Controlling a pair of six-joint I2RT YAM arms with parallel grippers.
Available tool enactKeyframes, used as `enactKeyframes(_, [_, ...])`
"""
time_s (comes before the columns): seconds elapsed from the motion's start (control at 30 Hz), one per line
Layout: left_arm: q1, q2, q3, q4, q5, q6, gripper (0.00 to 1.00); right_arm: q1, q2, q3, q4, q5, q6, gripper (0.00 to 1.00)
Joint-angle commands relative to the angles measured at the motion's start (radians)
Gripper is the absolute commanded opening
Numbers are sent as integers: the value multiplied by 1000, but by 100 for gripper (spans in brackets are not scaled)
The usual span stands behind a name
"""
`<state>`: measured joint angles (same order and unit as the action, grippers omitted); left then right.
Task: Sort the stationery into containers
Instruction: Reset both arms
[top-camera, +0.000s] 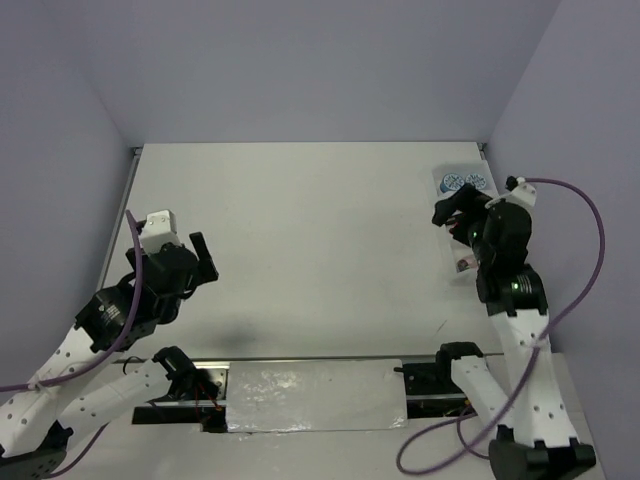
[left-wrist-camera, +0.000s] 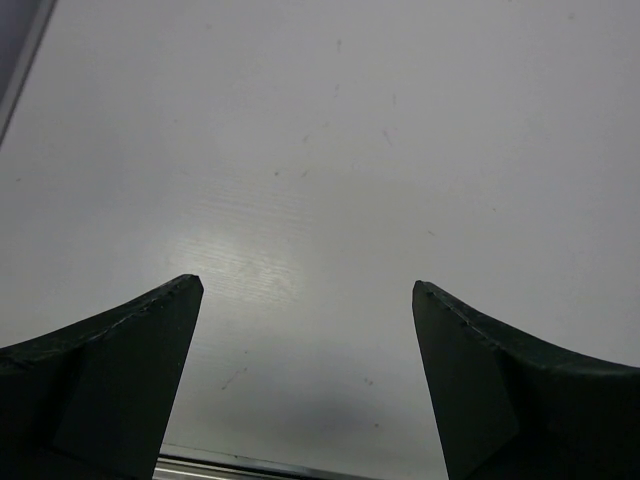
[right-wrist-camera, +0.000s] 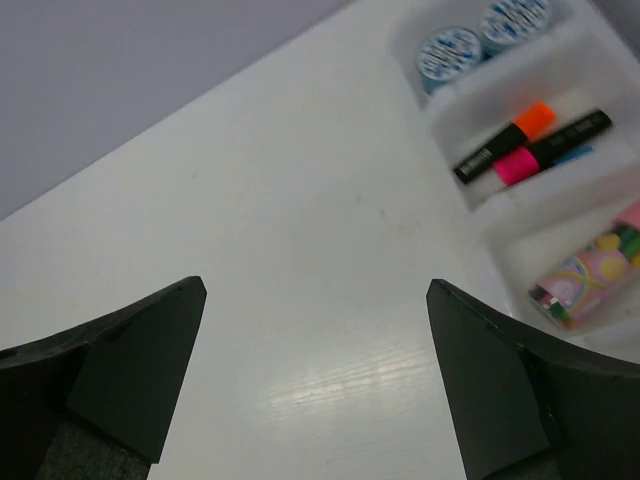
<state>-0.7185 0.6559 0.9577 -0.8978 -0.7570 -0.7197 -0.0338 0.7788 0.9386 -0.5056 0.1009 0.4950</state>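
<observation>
Three clear trays sit in a row at the table's far right. The far tray (right-wrist-camera: 408, 45) holds two round blue-and-white items (right-wrist-camera: 449, 52), which also show in the top view (top-camera: 465, 181). The middle tray (right-wrist-camera: 475, 105) holds highlighters: an orange-capped one (right-wrist-camera: 505, 136), a pink-capped one (right-wrist-camera: 548, 153) and a blue tip behind it. The near tray (right-wrist-camera: 520, 235) holds the pink packet (right-wrist-camera: 590, 275), partly hidden by the arm in the top view (top-camera: 463, 262). My right gripper (right-wrist-camera: 315, 290) is open and empty over bare table left of the trays. My left gripper (left-wrist-camera: 305, 285) is open and empty at the left (top-camera: 206, 260).
A metal rail (top-camera: 310, 362) and a shiny plate (top-camera: 315, 395) run along the near edge between the arm bases. Grey walls enclose the table on the left, back and right. The right arm (top-camera: 505, 250) stands over the trays.
</observation>
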Motion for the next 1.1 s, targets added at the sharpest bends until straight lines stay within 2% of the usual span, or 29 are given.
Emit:
enactKeyframes(0.0, [8,11,67,-124,-181,-128,99,159,-126,2,-18,69,-160,100])
enactKeyframes(0.1, [10,13,120,-170,-214,-135,99,268,-243,-4,-42,-18,-228,100])
enactKeyframes(0.2, [10,7,177,-202,-237,-103,99,328,-282,63,-164,-49,-256,100])
enactKeyframes(0.3, [10,-10,232,-226,-251,-57,100,328,-314,173,-322,-61,-303,100])
enactKeyframes(0.43, [10,-42,297,-279,-269,-37,99,328,-338,307,-520,9,-348,100])
enactKeyframes(0.63, [8,-102,368,-383,-254,-58,99,328,-409,362,-577,29,-346,100])
enactKeyframes(0.87, [10,-208,358,-356,-180,8,99,331,-421,370,-599,31,-337,100])
enactKeyframes(1.07, [8,-223,368,-369,-183,12,99,330,-443,335,-594,23,-329,100])
